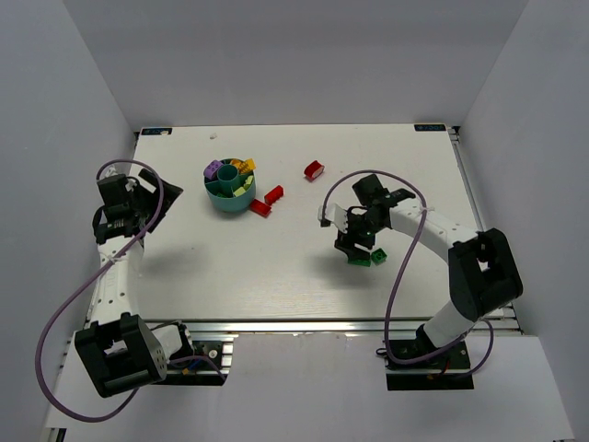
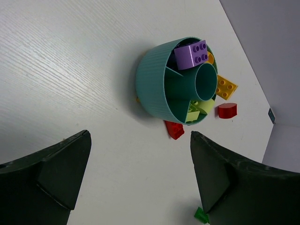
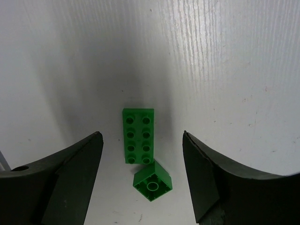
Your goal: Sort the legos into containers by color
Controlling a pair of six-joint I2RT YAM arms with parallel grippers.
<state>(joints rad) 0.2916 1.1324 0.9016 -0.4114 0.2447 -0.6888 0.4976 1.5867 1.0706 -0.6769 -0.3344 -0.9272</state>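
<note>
The teal cup [image 1: 230,191] [image 2: 154,79] stands at the table's back left with a purple lego [image 2: 191,54] and a yellow-green lego [image 2: 197,110] in its compartments. An orange lego [image 2: 226,87] lies at its far side. Red legos [image 1: 273,194] [image 1: 260,208] lie beside the cup, and a third red one [image 1: 314,169] lies farther right. My left gripper [image 1: 164,195] [image 2: 139,140] is open and empty, left of the cup. My right gripper [image 1: 357,247] [image 3: 142,136] is open, its fingers either side of a flat green plate [image 3: 138,135] and a small overturned green brick [image 3: 152,182], touching neither.
White walls enclose the table on three sides. The left arm's purple cable loops by the left edge, the right arm's over the front right. A small green piece [image 2: 201,214] shows beside my left gripper's right finger.
</note>
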